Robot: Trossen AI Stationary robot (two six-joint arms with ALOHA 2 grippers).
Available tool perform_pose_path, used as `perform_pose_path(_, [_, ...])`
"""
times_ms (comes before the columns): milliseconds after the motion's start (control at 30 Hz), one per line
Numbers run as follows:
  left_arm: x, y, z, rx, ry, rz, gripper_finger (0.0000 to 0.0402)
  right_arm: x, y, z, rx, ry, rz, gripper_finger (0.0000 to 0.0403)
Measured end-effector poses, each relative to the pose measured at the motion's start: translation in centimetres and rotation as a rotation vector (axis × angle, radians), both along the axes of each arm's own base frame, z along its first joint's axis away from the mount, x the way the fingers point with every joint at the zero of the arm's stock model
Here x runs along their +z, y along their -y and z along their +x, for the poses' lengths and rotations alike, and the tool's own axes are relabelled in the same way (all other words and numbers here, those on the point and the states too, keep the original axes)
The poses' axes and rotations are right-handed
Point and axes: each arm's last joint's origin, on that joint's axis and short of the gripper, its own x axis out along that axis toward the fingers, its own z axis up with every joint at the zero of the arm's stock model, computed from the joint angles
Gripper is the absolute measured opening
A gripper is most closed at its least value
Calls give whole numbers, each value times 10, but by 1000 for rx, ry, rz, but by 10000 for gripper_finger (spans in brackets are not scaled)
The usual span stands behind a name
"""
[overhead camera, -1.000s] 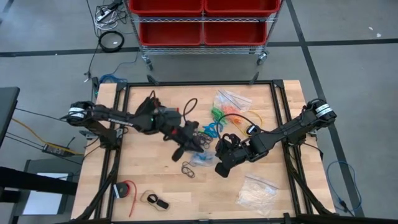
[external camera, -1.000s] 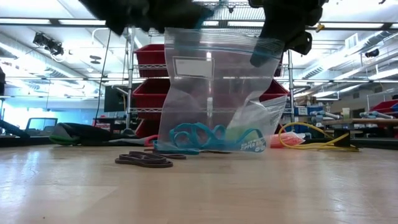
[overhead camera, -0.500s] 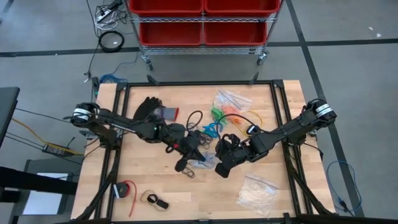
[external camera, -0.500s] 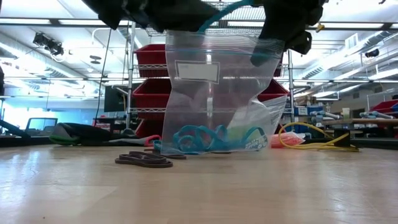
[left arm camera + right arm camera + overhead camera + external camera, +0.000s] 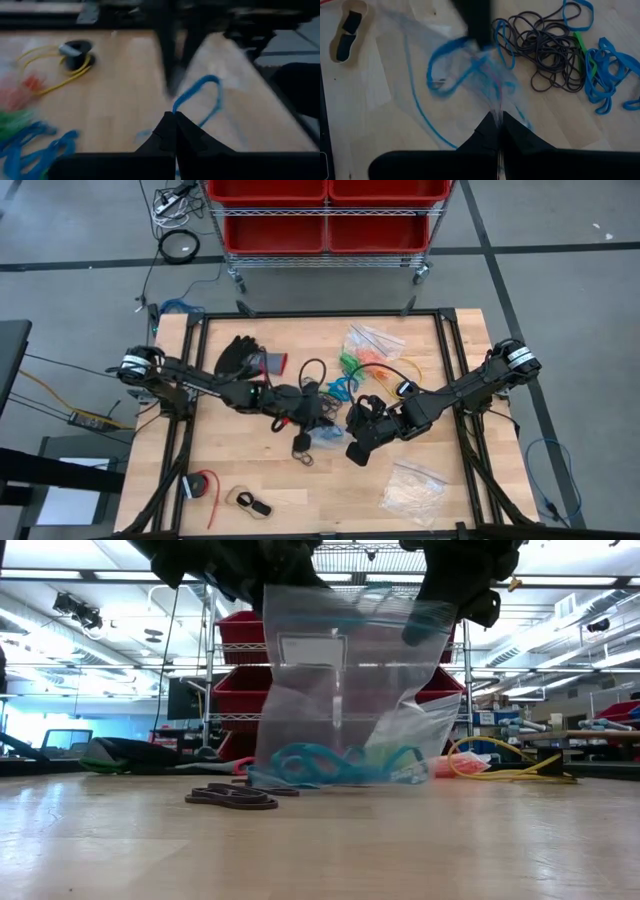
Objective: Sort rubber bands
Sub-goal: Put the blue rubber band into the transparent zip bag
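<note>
A clear zip bag (image 5: pixel 340 690) stands upright mid-table with blue rubber bands (image 5: pixel 320 762) at its bottom. My right gripper (image 5: pixel 347 423) is shut on the bag's top. My left gripper (image 5: pixel 322 412) is shut on one blue rubber band (image 5: pixel 202 95) over the bag's mouth. In the right wrist view this band (image 5: pixel 447 67) shows at the opening, under a left finger (image 5: pixel 476 22). Loose bands lie on the table: black (image 5: pixel 310 370), blue (image 5: pixel 340 388), green (image 5: pixel 350 362) and orange (image 5: pixel 375 360). A few black bands (image 5: pixel 230 797) lie in front of the bag. My left gripper pinches the blue rubber band at one end of its loop (image 5: pixel 176 111) between its two fingertips. The rest of the loop reaches out past the fingers, clear of the table. My right gripper pinches the bag's top edge (image 5: pixel 496 107) between its fingers, slanting down from the table's right. The bag hangs upright below them, with its bottom (image 5: pixel 330 783) on the table.
A black glove (image 5: pixel 238 355) lies at the far left, empty clear bags (image 5: pixel 375 338) at the far right with a yellow cable (image 5: pixel 405 368). An empty clear bag lies near right. A red item (image 5: pixel 203 485) and a tape roll (image 5: pixel 250 502) lie near left.
My left gripper has turned and sunk toward the bag's mouth, carrying the blue band from above the bag down to its opening. The bag's top has shifted a little. My right gripper has kept still.
</note>
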Motion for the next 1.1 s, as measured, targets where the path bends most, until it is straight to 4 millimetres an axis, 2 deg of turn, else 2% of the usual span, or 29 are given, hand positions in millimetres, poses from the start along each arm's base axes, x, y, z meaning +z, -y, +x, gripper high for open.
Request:
perform_pose_path(267, [17, 28, 2, -82, 88, 43, 1, 0, 0, 0, 0, 0, 0, 0])
perform_pose_path(400, [20, 31, 2, -34, 45, 139, 1, 0, 0, 0, -1, 0, 0, 0])
perform_pose_path(600, [21, 33, 2, -31, 39, 136, 1, 0, 0, 0, -1, 0, -1, 0])
perform_pose_path(900, [45, 61, 2, -78, 112, 122, 1, 0, 0, 0, -6, 3, -7, 0])
perform_pose_path(1100, [44, 59, 3, -43, 104, 145, 1, 0, 0, 0, -6, 6, -6, 0])
